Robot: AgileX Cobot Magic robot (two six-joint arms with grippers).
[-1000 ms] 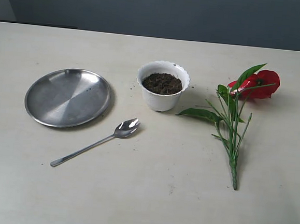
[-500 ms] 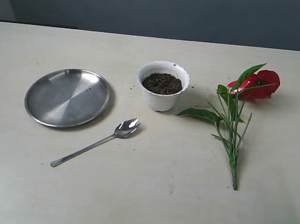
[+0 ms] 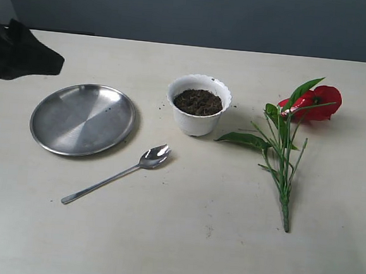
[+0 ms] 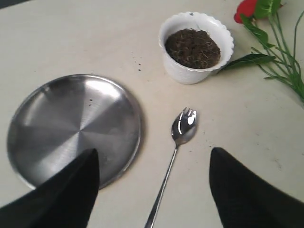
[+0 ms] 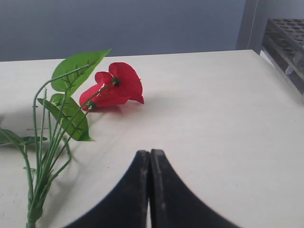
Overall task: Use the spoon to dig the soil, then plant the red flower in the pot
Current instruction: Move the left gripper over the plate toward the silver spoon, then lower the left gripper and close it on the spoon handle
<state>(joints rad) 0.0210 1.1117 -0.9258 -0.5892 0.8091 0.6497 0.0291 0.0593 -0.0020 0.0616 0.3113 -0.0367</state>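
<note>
Left arm's black gripper now entering frame beyond round steel plate, jaws spread wide, empty. Slim steel spoon untouched on table. Right gripper clenched, empty.

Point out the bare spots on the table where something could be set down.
Bare: the near strip below the spoon and flower stem, and the far strip behind the pot. Crowded: between plate, spoon and pot.

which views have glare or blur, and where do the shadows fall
Exterior view: soft even light, a faint shadow right of the pot, mild sheen on the plate. Left wrist view: bright glare on the spoon bowl; the open left tool looks dark and soft-edged. Right wrist view: flower sharp, shut right tool dark.
</note>
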